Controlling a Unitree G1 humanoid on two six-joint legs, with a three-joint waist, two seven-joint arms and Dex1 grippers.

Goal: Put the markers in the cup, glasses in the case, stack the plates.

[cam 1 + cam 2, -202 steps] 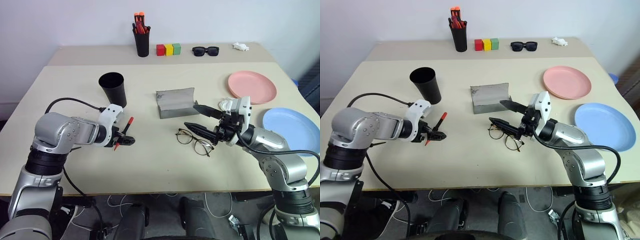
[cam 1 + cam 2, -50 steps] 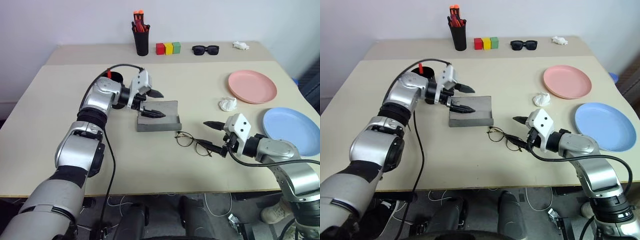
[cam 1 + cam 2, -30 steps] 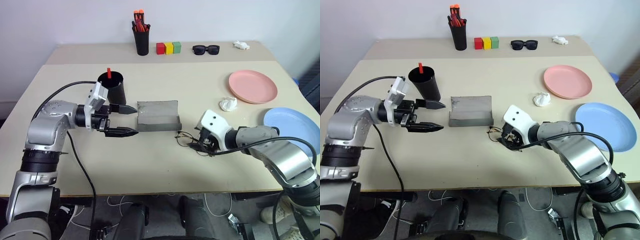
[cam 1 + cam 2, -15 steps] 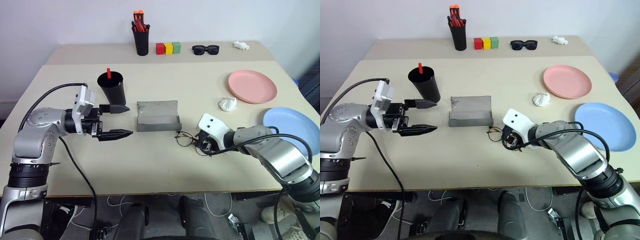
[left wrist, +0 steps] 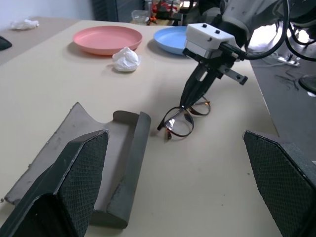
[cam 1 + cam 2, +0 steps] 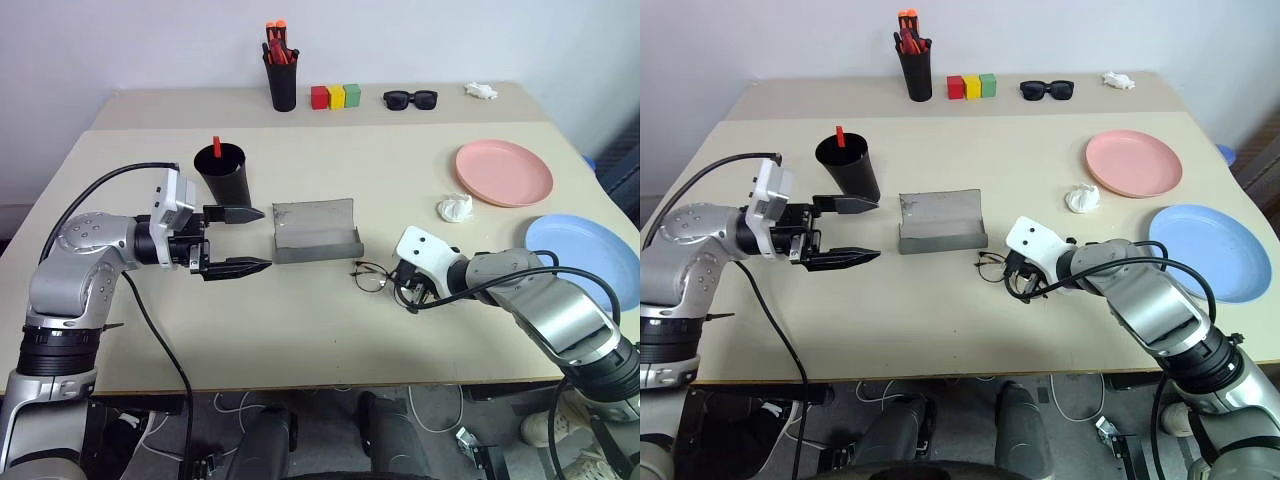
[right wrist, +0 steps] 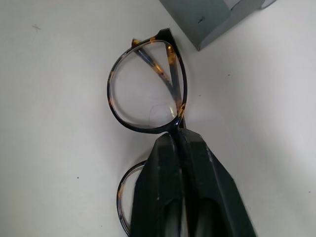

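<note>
Matte beige table. Wire-frame glasses (round lenses) lie just beside open grey case; right gripper pinches their bridge. Left gripper spread wide, empty, beside case.

The case looks like matt grey felt; the glasses have glossy mottled rims; the plates are smooth, satiny plastic.
</note>
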